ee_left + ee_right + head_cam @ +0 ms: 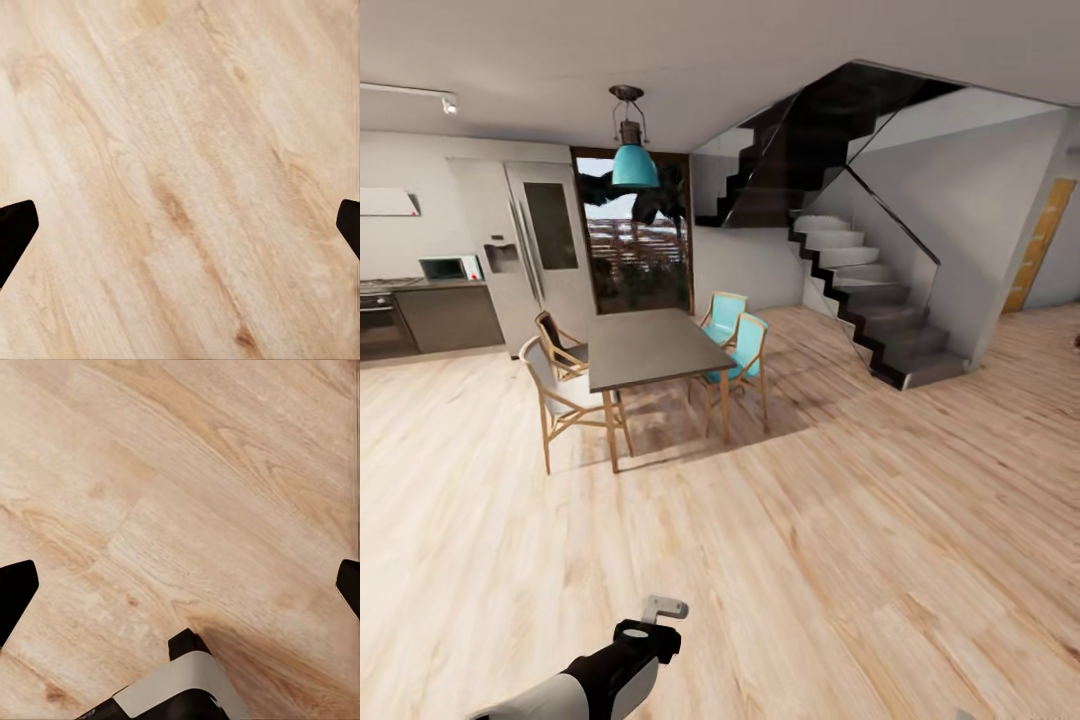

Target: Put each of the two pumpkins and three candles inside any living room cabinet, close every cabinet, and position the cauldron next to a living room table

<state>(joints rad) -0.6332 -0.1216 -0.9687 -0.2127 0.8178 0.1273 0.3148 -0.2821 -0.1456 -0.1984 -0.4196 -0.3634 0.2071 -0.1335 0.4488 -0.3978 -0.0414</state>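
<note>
Table (650, 350) with chairs (735, 345) stands on wood floor (840, 520); both claws (180, 225) (180, 585) gape wide, empty.

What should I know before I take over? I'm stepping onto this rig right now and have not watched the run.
Left gripper: fingers wide apart, empty, over bare wood floor.
Right gripper: also open and empty, above the floor.
The head camera faces a dining table with four chairs, a staircase to its right and a kitchen to its left.
These pictures show none of the pumpkins, candles, cabinets or cauldron, so no step can be confirmed done.
Left: probably turn or drive to find them, then stow, close, and place the cauldron.
</note>
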